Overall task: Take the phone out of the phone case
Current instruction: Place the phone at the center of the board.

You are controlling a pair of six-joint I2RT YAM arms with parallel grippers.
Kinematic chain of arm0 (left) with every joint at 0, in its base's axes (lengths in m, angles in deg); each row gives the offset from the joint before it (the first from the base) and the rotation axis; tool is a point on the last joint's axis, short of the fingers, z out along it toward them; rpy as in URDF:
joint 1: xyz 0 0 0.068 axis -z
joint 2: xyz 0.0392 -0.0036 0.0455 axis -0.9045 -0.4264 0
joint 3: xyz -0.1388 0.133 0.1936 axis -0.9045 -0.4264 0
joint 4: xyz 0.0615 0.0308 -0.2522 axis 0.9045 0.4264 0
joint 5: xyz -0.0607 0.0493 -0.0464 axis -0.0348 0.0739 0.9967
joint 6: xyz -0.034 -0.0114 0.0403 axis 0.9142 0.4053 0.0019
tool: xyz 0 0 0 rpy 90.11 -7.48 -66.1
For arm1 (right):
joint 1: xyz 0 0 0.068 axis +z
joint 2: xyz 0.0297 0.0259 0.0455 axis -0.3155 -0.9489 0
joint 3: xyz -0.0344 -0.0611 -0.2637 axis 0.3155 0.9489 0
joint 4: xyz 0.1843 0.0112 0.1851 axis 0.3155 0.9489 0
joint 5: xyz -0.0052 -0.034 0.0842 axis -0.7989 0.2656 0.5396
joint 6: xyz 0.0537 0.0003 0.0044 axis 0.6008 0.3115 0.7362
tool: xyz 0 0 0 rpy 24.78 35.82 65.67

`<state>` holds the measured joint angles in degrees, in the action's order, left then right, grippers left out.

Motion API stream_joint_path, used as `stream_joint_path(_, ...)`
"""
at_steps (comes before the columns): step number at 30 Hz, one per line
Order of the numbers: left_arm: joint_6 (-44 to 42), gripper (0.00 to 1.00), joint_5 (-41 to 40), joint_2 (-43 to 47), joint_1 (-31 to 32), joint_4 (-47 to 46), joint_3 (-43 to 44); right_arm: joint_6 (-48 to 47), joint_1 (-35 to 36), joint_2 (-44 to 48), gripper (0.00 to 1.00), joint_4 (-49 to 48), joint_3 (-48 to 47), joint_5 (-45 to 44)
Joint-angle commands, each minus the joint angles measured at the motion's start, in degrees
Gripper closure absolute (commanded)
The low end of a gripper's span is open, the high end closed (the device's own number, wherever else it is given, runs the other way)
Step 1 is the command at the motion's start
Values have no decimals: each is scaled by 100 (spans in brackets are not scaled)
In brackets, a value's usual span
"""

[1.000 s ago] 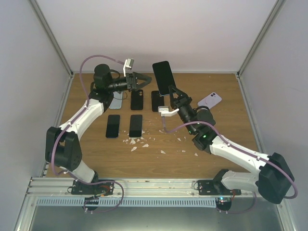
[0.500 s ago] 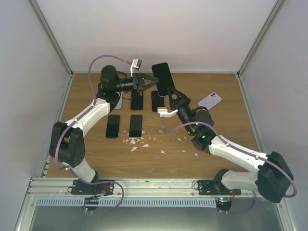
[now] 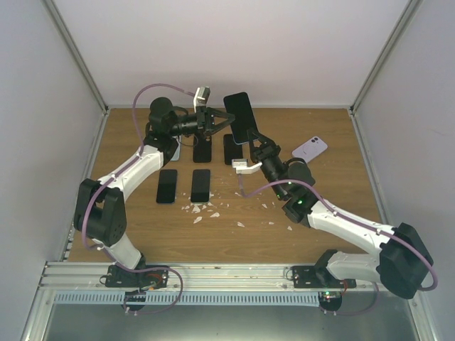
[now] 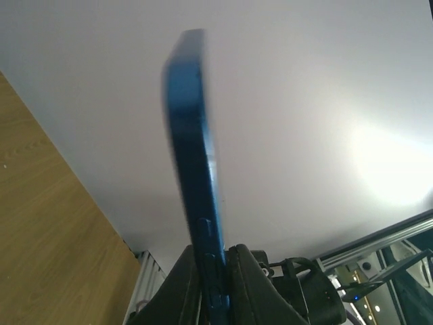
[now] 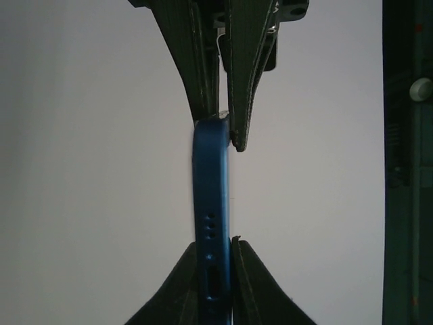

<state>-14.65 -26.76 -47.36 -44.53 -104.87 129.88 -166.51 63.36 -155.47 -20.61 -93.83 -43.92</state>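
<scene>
The phone (image 3: 240, 117) is held upright above the back of the table, its dark screen showing in the top view. Both wrist views show it edge-on in its blue phone case (image 4: 193, 149) (image 5: 212, 196). My right gripper (image 3: 254, 142) (image 5: 215, 271) is shut on the bottom end, by the port. My left gripper (image 3: 225, 126) (image 4: 218, 267) is shut on the long side edge, at the buttons. In the right wrist view the left gripper's fingers (image 5: 243, 74) clamp the case from the far side.
Several dark phones (image 3: 201, 185) lie in rows on the wooden table (image 3: 334, 185) under the arms. A lilac case (image 3: 310, 148) lies at the right. White scraps (image 3: 206, 209) are scattered near the middle. White walls close in three sides.
My left gripper has swung right to the raised phone and closed its jaws on the side edge. The right gripper has kept the phone nearly still.
</scene>
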Motion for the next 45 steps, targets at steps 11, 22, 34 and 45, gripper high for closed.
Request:
stream_joint_path(11, -466, 100, -134, 187, -393, -261, -260, 552, -108, 252, 34, -173, 250, -24)
stream_joint_path(22, -1591, 100, 80, 281, -704, 843, -479, 1169, -396, 384, 1, 496, 185, -64)
stream_joint_path(34, -3179, 100, 191, 155, -578, 2619, -880, 1983, -816, 536, 0, 1236, -196, -171)
stream_joint_path(45, -3802, 100, -177, -324, -52, 3114, -1437, 2261, -959, 501, 0, 1547, -445, -175)
